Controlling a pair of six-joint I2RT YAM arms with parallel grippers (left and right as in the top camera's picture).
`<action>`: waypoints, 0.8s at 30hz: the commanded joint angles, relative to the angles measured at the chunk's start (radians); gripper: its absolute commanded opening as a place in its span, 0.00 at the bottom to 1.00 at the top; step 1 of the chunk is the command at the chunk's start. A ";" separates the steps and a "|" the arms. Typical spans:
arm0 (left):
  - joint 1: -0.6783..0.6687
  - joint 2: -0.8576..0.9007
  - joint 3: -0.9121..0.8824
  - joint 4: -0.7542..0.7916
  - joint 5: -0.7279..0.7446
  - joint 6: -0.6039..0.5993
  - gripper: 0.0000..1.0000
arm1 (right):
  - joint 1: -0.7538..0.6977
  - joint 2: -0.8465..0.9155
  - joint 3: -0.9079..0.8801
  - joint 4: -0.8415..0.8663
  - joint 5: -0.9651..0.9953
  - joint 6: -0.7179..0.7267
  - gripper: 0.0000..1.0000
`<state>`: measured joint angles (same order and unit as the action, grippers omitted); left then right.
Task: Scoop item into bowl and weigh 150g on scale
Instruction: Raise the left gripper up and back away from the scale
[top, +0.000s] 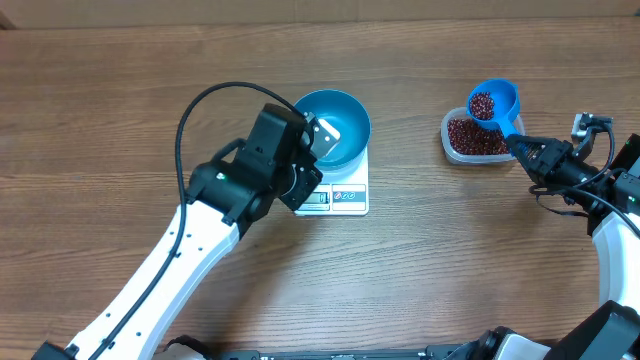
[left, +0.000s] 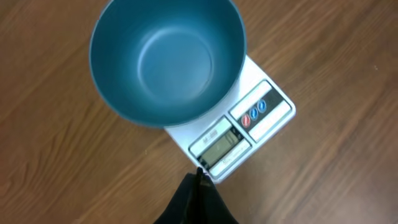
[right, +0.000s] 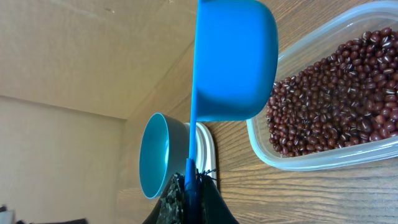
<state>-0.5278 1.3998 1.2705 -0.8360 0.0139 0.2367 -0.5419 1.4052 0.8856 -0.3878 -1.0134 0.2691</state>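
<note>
The empty blue bowl (top: 338, 125) (left: 166, 59) (right: 160, 152) stands on the white scale (top: 350, 195) (left: 249, 127). My left gripper (top: 312, 175) (left: 199, 173) is shut and empty, its tip in the air well above the scale. A clear tub (top: 478, 140) (right: 329, 106) at the right holds dark red-brown beans (right: 336, 93). My right gripper (top: 520, 148) (right: 191, 177) is shut on the handle of a small blue scoop (top: 492, 102) (right: 233, 59). The scoop is lifted over the tub's far edge with beans (top: 483, 104) in it.
Wooden table (top: 120, 120) all round. My left arm (top: 170, 270) crosses the front left and its black cable (top: 185, 120) loops above it. The right arm (top: 600, 190) sits at the right edge.
</note>
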 joint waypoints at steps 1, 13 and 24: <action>0.005 -0.030 0.100 -0.077 0.006 0.007 0.04 | -0.004 -0.023 0.026 0.005 -0.009 -0.004 0.04; 0.058 -0.032 0.353 -0.347 0.031 0.100 0.04 | -0.004 -0.023 0.026 0.005 -0.009 -0.008 0.04; 0.184 -0.035 0.373 -0.371 0.195 0.135 0.04 | -0.003 -0.023 0.026 0.004 -0.010 -0.011 0.04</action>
<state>-0.3576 1.3811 1.6184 -1.2091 0.1143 0.3355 -0.5419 1.4052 0.8856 -0.3897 -1.0130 0.2684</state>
